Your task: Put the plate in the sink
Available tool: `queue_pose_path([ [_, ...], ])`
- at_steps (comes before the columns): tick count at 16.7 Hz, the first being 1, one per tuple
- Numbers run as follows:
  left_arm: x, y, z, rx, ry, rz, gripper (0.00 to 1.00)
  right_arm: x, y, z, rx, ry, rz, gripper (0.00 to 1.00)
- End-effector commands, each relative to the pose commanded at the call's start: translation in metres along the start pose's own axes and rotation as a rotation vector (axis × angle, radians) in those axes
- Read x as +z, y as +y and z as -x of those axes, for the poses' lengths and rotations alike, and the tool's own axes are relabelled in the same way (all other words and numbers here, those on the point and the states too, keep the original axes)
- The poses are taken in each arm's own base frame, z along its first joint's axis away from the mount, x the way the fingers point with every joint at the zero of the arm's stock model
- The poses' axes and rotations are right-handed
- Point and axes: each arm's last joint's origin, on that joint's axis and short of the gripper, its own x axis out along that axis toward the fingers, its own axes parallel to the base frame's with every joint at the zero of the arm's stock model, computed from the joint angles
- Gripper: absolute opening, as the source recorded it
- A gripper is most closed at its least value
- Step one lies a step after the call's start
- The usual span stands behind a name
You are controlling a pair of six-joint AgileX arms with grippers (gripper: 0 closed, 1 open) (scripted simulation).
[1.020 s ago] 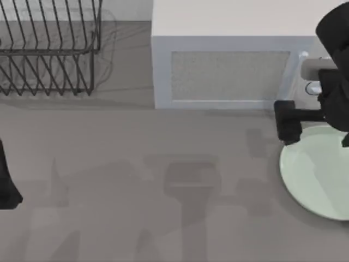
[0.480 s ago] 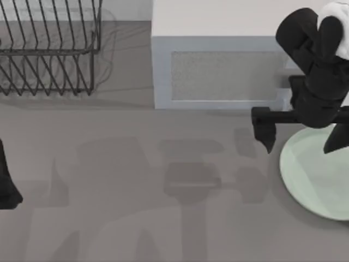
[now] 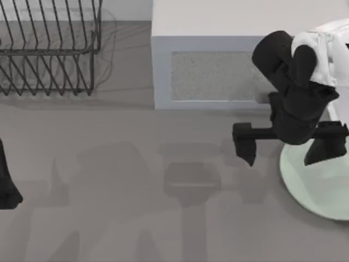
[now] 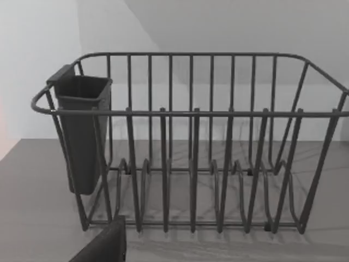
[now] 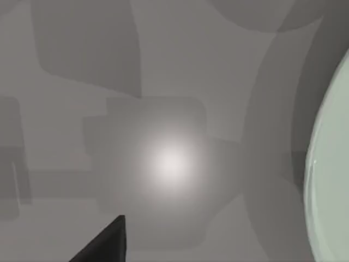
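Right gripper (image 3: 281,150) seen with fingers spread wide apart, nothing held; one finger (image 3: 244,144) over bare table (image 3: 136,207), other over plate (image 3: 322,185) edge. Plate lying flat on table at right side, just in front of microwave (image 3: 218,65). Dish rack (image 4: 191,147) placed at far left. Left arm (image 3: 6,183) parked at left edge; its finger state cannot be told.

A grey table (image 3: 136,218) carries soft blocky shadows. At its back stand a grey-white microwave (image 3: 218,54) and, at the left, a black wire dish rack (image 3: 49,49) holding 1 dark cup (image 4: 82,131) before a pale wall (image 4: 32,54).
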Motion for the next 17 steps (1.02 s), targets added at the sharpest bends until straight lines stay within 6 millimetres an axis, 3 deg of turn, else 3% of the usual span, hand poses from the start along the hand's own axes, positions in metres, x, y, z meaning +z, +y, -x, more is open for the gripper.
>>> queue_pose_path([
  [3, 0.0, 0.0, 0.0, 0.0, 0.0, 0.0, 1.0, -0.003, 0.002, -0.033, -0.01, 0.017, 0.006, 1.0],
  [6, 0.0, 0.0, 0.0, 0.0, 0.0, 0.0, 1.0, 0.0, -0.014, -0.063, -0.012, 0.033, -0.01, 1.0],
  [12, 0.0, 0.0, 0.0, 0.0, 0.0, 0.0, 1.0, 0.008, -0.024, -0.071, 0.001, 0.015, -0.021, 1.0],
  [17, 0.0, 0.0, 0.0, 0.0, 0.0, 0.0, 1.0, 0.008, -0.024, -0.071, 0.001, 0.015, -0.021, 0.62],
])
